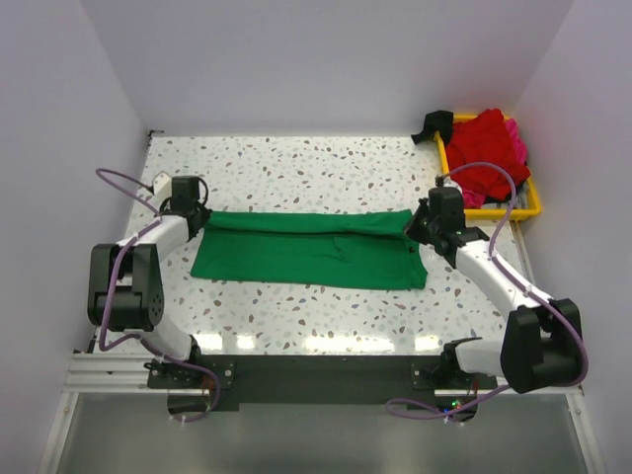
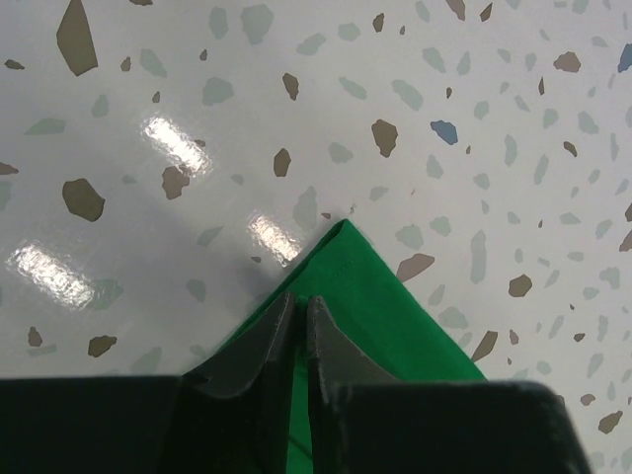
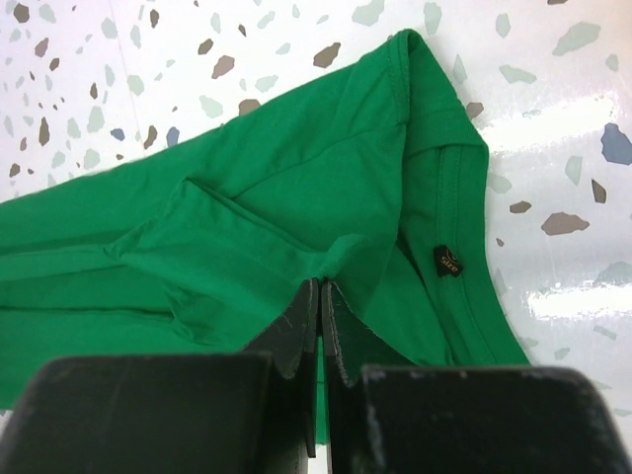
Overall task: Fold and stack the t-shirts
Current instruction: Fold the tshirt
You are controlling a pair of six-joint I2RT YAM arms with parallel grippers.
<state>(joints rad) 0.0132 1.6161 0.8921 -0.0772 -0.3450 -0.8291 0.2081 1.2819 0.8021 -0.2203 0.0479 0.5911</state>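
L gripper (image 2: 300, 302), R gripper (image 3: 320, 287): clamped tight on green t-shirt (image 1: 311, 259).

In the left wrist view the left tool (image 2: 299, 308) hides all of the green t-shirt (image 2: 380, 306) except 1 pointed corner. The rest is lost behind its dark body at 6 o'clock. In the right wrist view the cloth runs off the edge at 9 o'clock, and the right tool (image 3: 320, 294) covers the fold it pinches. The black label (image 3: 447, 261) carries lettering too small to read. From above, neither tool's tips can be seen. How many red and pink t-shirts (image 1: 484, 148) are heaped in the yellow tray (image 1: 484, 213) cannot be told, and the black object (image 1: 432, 125) at its 10 o'clock corner is too small to identify.
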